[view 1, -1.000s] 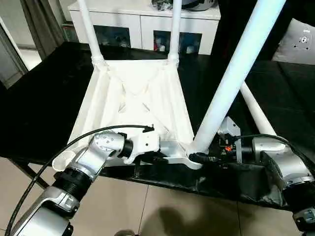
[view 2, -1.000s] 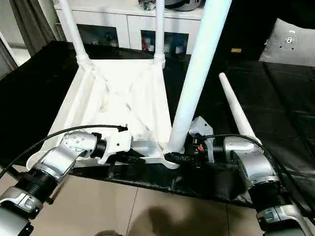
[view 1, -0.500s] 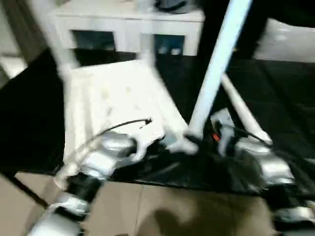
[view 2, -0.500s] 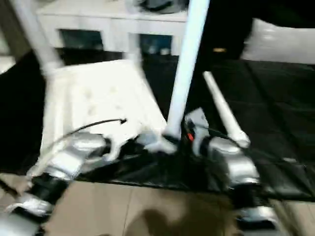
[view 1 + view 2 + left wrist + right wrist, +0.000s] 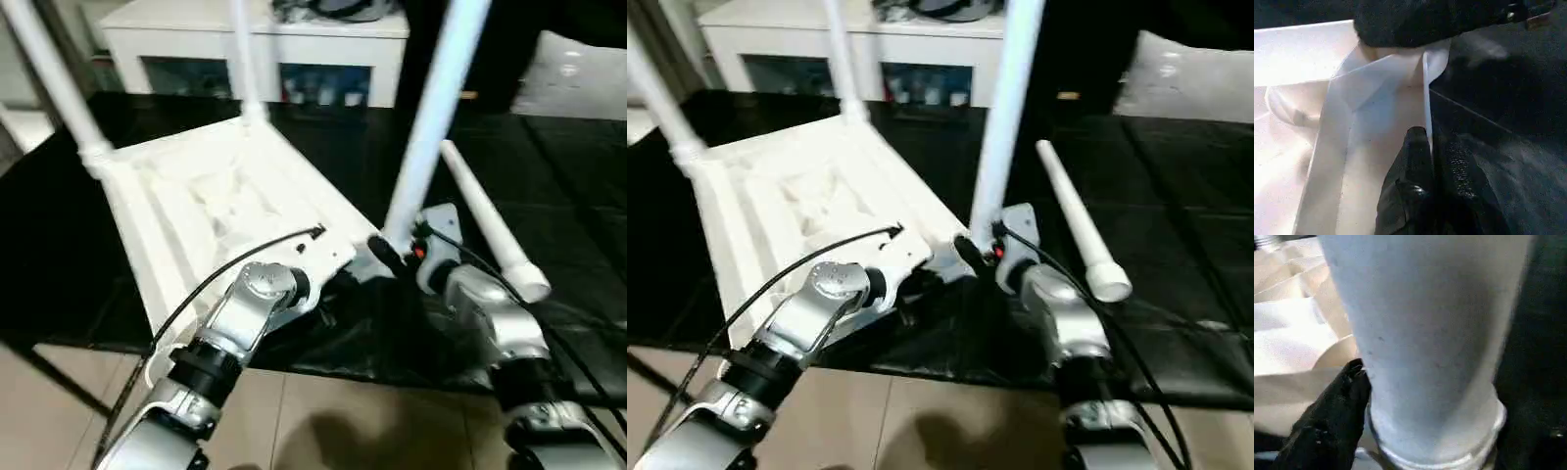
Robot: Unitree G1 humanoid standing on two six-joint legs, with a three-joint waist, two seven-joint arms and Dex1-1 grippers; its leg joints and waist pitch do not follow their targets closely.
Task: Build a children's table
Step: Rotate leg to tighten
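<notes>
The children's table lies upside down on the black worktable, its ribbed white top turned at an angle. Two legs stand in the far corner sockets. A third leg rises from the near right corner. Another leg lies loose to the right. My left gripper is shut on the thin near rim of the top. At the foot of the third leg, my right gripper closes around it, and one black finger presses against the leg.
A white cabinet stands behind the worktable. A grey pad lies at the back right. The worktable's front edge runs just under my forearms, with tiled floor below it.
The table top has turned on the worktable, its far edge swinging to the left. Both grippers kept their places on it. The view has shifted too.
</notes>
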